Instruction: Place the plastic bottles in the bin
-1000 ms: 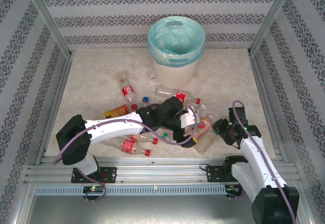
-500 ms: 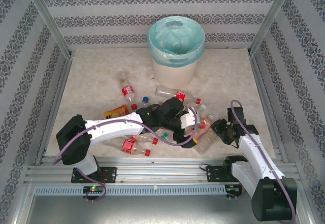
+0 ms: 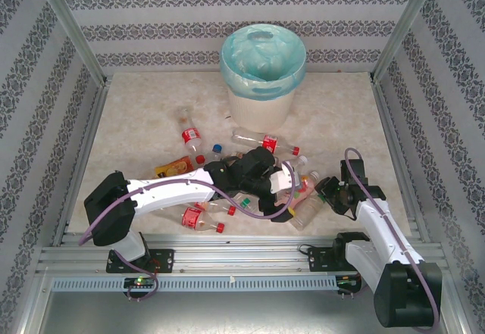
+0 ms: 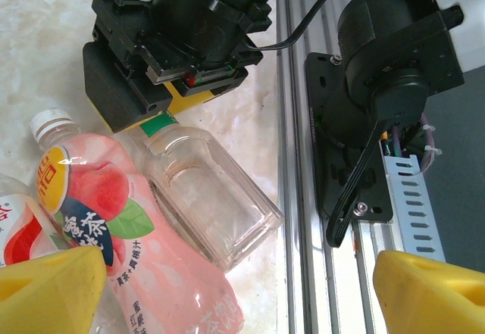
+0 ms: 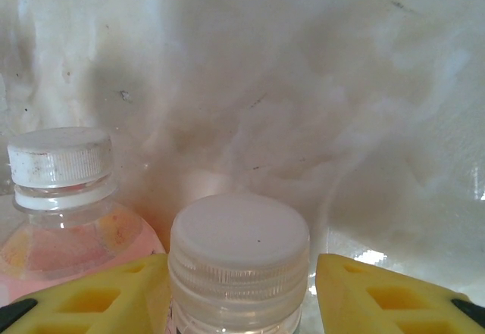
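Right gripper straddled the clear bottle's white cap, near right; couldn't tell if it actually pinched. Cap-only hold might slip before the far bin. Left gripper, spread wide just beside, could bump it.

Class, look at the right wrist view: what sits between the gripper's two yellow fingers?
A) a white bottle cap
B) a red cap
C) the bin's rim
A: a white bottle cap stands between the right gripper's yellow fingers.
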Action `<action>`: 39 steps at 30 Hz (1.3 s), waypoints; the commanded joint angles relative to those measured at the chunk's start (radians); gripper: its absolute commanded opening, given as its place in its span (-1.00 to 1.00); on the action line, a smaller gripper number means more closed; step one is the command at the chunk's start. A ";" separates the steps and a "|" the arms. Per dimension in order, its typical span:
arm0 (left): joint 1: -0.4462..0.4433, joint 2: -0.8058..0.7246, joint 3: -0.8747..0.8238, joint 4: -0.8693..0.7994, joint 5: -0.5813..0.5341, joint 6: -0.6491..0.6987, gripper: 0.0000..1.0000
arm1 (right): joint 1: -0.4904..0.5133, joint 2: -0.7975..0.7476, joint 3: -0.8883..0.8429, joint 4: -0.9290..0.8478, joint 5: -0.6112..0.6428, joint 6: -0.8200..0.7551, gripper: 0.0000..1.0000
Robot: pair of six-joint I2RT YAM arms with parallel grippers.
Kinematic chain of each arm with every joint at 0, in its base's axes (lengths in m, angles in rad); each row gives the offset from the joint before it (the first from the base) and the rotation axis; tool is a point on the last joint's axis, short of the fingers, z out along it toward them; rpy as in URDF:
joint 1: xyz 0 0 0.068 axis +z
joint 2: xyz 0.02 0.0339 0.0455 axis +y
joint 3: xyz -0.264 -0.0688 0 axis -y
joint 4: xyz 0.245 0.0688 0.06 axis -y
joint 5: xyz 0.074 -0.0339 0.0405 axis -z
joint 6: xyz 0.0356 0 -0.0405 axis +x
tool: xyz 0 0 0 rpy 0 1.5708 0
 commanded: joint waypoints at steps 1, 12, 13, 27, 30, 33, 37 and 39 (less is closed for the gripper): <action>-0.011 0.015 0.034 -0.024 -0.010 0.024 0.83 | -0.015 -0.005 -0.021 0.006 -0.007 -0.024 0.03; -0.013 0.011 0.043 -0.025 -0.013 0.015 0.83 | -0.034 -0.047 -0.002 -0.045 0.007 -0.057 -0.24; -0.013 0.008 0.043 -0.022 -0.012 0.012 0.83 | -0.033 -0.055 0.005 -0.059 0.019 -0.063 -0.25; -0.009 -0.049 0.079 0.046 -0.148 0.035 0.89 | -0.041 -0.224 0.105 -0.186 0.188 -0.077 -0.67; 0.007 -0.048 0.119 0.043 -0.165 0.019 0.89 | -0.041 -0.246 0.166 -0.221 0.224 -0.098 -0.74; 0.041 -0.047 0.167 0.032 -0.156 -0.019 0.89 | -0.041 -0.249 0.263 -0.248 0.258 -0.137 -0.79; 0.105 -0.036 0.258 0.007 -0.148 -0.070 0.87 | -0.034 -0.207 0.427 -0.199 0.262 -0.184 -0.79; 0.159 -0.016 0.336 -0.023 -0.125 -0.094 0.86 | -0.001 -0.164 0.508 -0.104 0.263 -0.192 -0.79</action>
